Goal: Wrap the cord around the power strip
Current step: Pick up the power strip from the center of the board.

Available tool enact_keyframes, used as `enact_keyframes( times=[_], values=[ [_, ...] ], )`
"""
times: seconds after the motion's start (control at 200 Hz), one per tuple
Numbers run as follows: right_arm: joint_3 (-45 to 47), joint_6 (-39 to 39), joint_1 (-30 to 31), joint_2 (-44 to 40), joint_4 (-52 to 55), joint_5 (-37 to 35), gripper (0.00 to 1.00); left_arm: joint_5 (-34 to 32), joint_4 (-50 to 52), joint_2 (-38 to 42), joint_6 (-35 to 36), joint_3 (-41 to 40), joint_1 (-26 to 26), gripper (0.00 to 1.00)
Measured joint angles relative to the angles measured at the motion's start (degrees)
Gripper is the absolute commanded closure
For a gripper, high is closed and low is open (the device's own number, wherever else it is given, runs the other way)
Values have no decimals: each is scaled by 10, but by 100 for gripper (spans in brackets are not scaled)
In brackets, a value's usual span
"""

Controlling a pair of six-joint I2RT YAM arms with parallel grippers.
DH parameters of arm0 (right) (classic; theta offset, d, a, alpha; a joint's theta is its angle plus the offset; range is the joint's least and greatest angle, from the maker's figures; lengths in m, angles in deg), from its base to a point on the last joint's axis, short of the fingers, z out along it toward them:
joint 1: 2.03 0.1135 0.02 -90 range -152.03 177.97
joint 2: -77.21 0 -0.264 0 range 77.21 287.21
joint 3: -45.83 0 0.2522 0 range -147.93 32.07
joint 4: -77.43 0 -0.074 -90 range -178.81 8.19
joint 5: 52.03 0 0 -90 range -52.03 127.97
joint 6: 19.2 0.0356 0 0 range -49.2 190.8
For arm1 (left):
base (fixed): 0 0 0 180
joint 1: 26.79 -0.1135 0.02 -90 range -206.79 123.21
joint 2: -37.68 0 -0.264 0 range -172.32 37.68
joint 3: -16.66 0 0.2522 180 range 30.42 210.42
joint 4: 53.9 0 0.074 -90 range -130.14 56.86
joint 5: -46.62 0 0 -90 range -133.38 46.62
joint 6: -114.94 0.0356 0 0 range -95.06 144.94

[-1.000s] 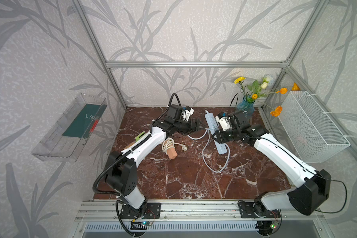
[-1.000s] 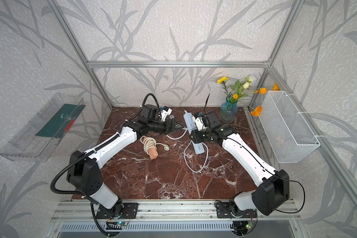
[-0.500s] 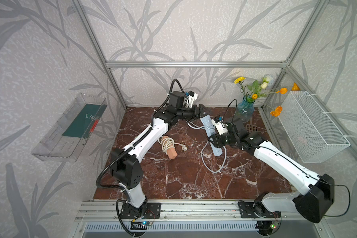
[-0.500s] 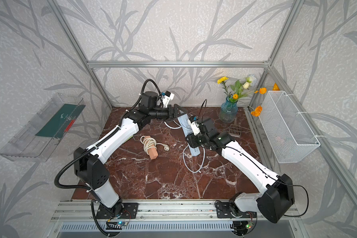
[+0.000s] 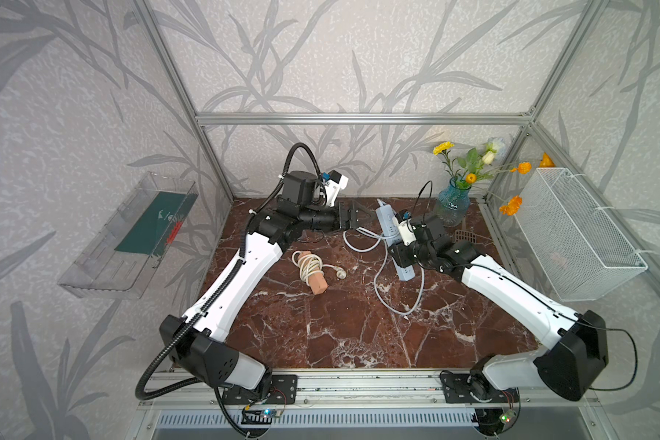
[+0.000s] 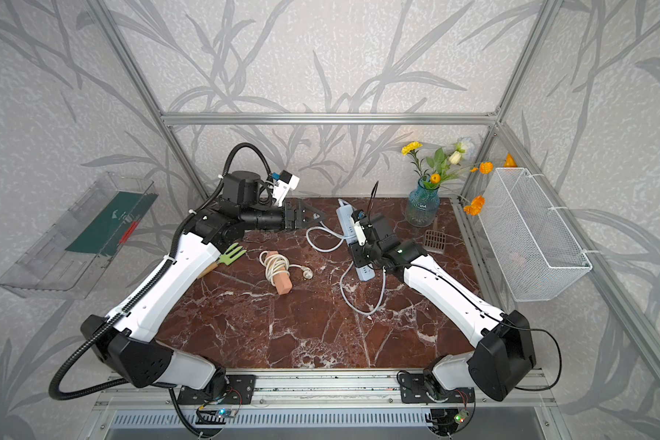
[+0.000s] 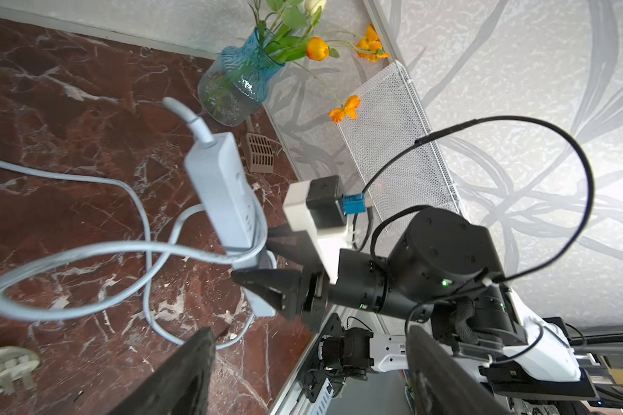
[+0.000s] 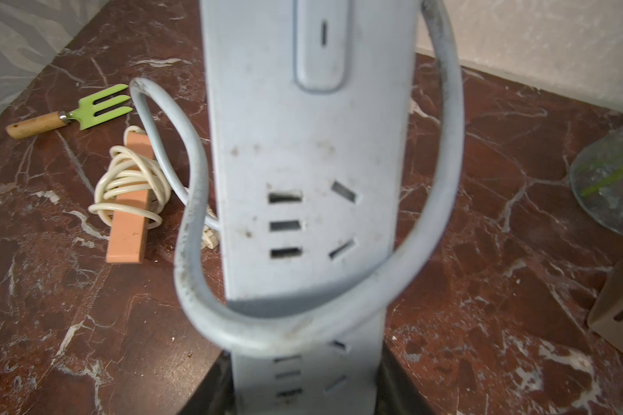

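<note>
The pale blue power strip (image 5: 387,223) (image 6: 346,223) stands tilted up off the marble at the back middle. My right gripper (image 5: 399,249) (image 8: 303,391) is shut on its lower half, a dark finger on each side. The grey cord (image 5: 359,249) (image 8: 443,143) leaves the strip's far end, crosses its socket face in one loop just above my fingers, then trails onto the table in loose loops (image 6: 362,304). My left gripper (image 5: 362,220) (image 7: 310,377) hovers just left of the strip's top, open with nothing between its fingers. The cord (image 7: 123,248) passes beyond them.
A peach strip wound with white cord (image 5: 313,272) lies mid-table, with a green hand fork (image 6: 231,255) to its left. A blue vase of flowers (image 5: 452,205) and a brown grille (image 5: 465,236) stand at the back right. A wire basket (image 5: 572,236) hangs on the right wall.
My right arm kept the strip about where it was, and a cord loop now lies across its face. My left arm rose and swung back, away from the cord.
</note>
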Motion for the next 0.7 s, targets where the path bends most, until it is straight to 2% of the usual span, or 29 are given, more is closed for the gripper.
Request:
enact_keyframes(
  times=[0.18, 0.3, 0.32, 0.385, 0.45, 0.52, 0.56, 0.61, 0.7],
  values=[
    [17, 7, 30, -19, -24, -12, 70, -56, 33, -148, 28, 107, 17, 23],
    [19, 7, 30, -20, -41, -9, 69, -81, 55, -184, 45, 110, 32, 32],
    [19, 8, 31, -20, -46, -7, 70, -84, 54, -183, 47, 104, 35, 34],
    [19, 8, 37, -20, -57, -3, 69, -92, 51, -176, 49, 89, 39, 51],
    [19, 12, 39, -20, -64, 0, 58, -92, 31, -167, 43, 73, 44, 68],
    [19, 21, 41, -19, -72, 11, 40, -76, -1, -158, 30, 61, 44, 82],
    [19, 23, 41, -18, -77, 24, 34, -75, -12, -153, 35, 59, 44, 89],
    [19, 26, 36, -21, -75, 53, 30, -73, -25, -150, 45, 59, 39, 96],
    [39, 14, 11, -42, -63, 115, 28, -62, -37, -147, 76, 61, 14, 97]
  ],
)
